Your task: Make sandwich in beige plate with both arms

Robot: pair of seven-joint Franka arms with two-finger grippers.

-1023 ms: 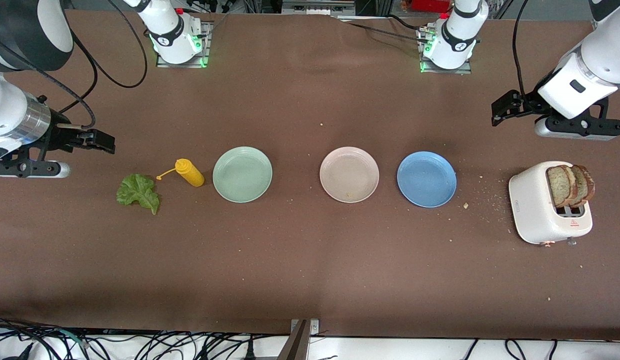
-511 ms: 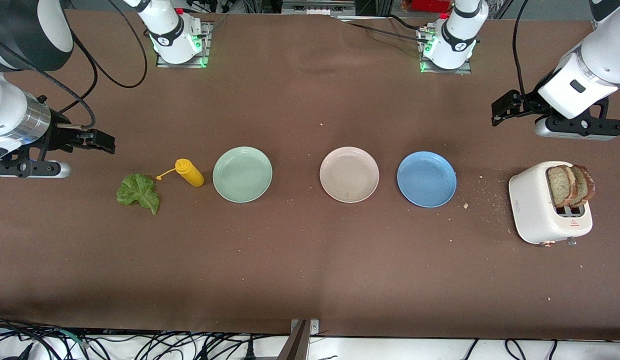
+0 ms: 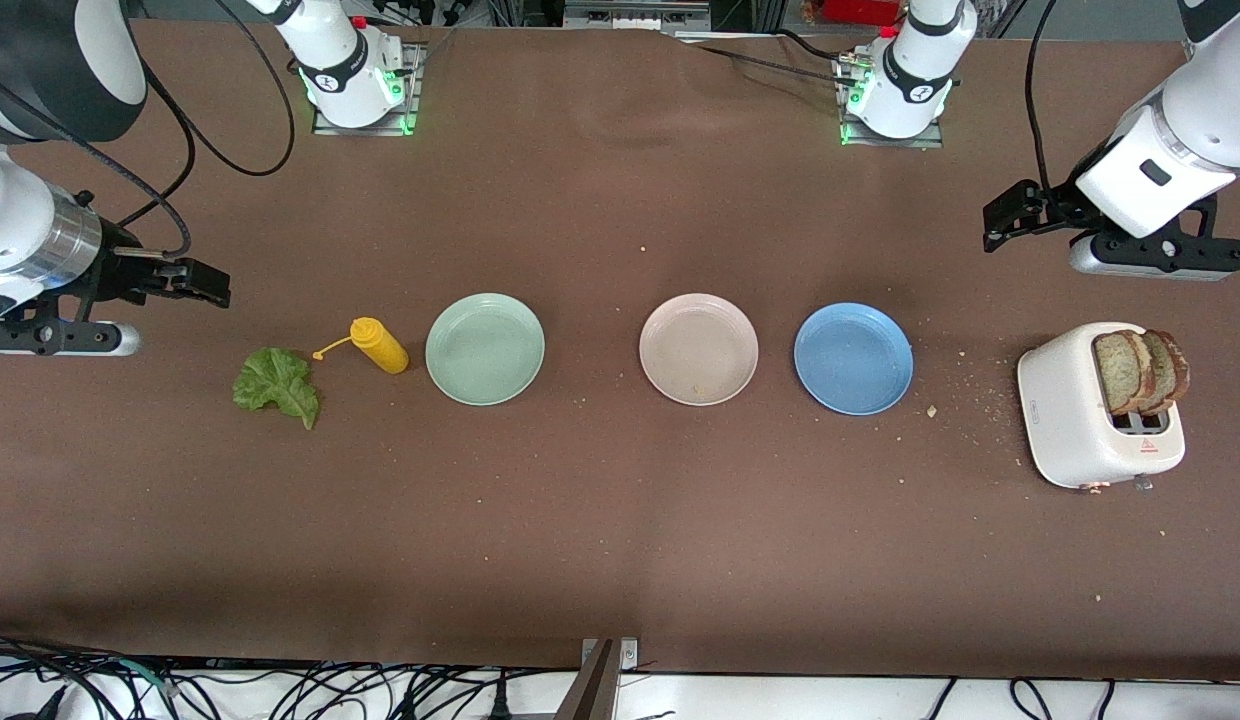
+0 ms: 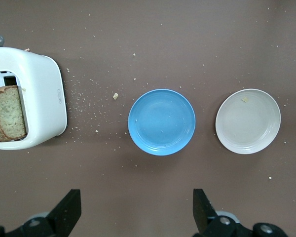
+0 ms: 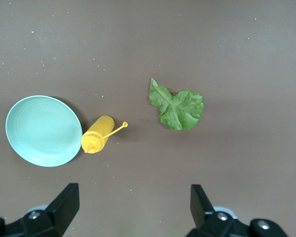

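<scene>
The beige plate point(image 3: 698, 349) point(image 4: 248, 121) lies mid-table between two other plates and holds only a crumb or two. Two brown bread slices point(image 3: 1140, 372) point(image 4: 9, 118) stand upright in a white toaster point(image 3: 1070, 410) point(image 4: 42, 94) at the left arm's end. A green lettuce leaf point(image 3: 277, 385) point(image 5: 177, 106) lies flat on the table at the right arm's end. No assembled sandwich is in view. My left gripper point(image 3: 1008, 215) point(image 4: 136, 210) hangs open and empty over bare table near the toaster. My right gripper point(image 3: 208, 283) point(image 5: 134, 205) hangs open and empty over bare table near the lettuce.
A mint-green plate point(image 3: 485, 348) point(image 5: 43, 131) and a blue plate point(image 3: 853, 358) point(image 4: 161, 122) flank the beige one. A yellow squeeze bottle point(image 3: 380, 345) point(image 5: 96, 135) lies on its side between the lettuce and the mint-green plate. Crumbs dot the table by the toaster.
</scene>
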